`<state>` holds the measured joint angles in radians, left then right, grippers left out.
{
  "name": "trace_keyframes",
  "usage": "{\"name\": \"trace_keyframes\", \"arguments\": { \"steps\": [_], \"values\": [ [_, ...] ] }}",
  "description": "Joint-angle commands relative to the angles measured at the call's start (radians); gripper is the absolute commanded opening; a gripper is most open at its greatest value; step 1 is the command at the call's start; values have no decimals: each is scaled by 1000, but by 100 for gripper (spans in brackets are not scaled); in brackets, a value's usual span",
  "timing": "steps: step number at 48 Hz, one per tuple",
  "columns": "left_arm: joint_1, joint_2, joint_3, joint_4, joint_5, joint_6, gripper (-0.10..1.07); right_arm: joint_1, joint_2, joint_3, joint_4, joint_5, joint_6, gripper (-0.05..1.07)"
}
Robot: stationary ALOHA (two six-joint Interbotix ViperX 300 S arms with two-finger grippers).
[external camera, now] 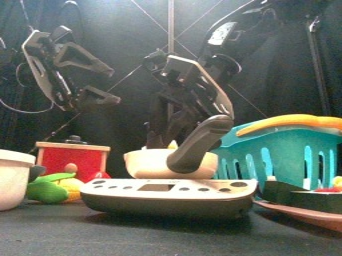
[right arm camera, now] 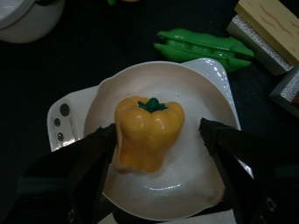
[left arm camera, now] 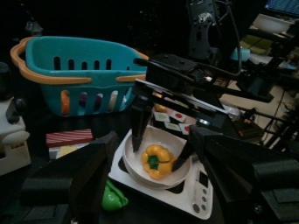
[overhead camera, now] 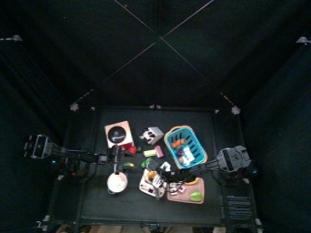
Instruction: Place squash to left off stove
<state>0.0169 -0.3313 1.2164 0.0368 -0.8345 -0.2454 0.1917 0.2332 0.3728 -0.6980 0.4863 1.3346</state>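
The yellow squash [right arm camera: 147, 131] lies in a white bowl [right arm camera: 205, 83] on a kitchen scale [external camera: 167, 193]. The right gripper [right arm camera: 158, 157] straddles it, jaws spread wide. It looks light, smooth and slippery; grip across its broad middle.

Top view: the items crowded on the desk [overhead camera: 91, 168] at centre frame are too small to identify individually; the stove [overhead camera: 119, 136] reads only as a tan square with a dark disc.

Front view: a white bowl [external camera: 12, 178] is cut off by the left edge. The blue basket [external camera: 297, 150] runs off the right edge. A plate [external camera: 301, 212] at lower right is cropped by the corner. The white dish [external camera: 150, 162] at centre is partly hidden behind the right gripper [external camera: 190, 165]; its contents can barely be seen.

Right wrist view: a wooden block [right arm camera: 271, 28] is cut off at upper right.
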Motion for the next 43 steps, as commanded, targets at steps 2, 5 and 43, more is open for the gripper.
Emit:
{"name": "trace_keyframes", "arguments": {
  "steps": [2, 5, 43],
  "values": [
    [0, 0, -11, -2, -5, 0, 99, 0, -21, -12, 3, -2, 0, 103],
    [0, 0, -11, -2, -5, 0, 99, 2, -21, -12, 5, -2, 0, 103],
    [0, 0, -11, 0, -5, 0, 99, 2, -35, -15, 12, -2, -2, 67]
  ]
}}
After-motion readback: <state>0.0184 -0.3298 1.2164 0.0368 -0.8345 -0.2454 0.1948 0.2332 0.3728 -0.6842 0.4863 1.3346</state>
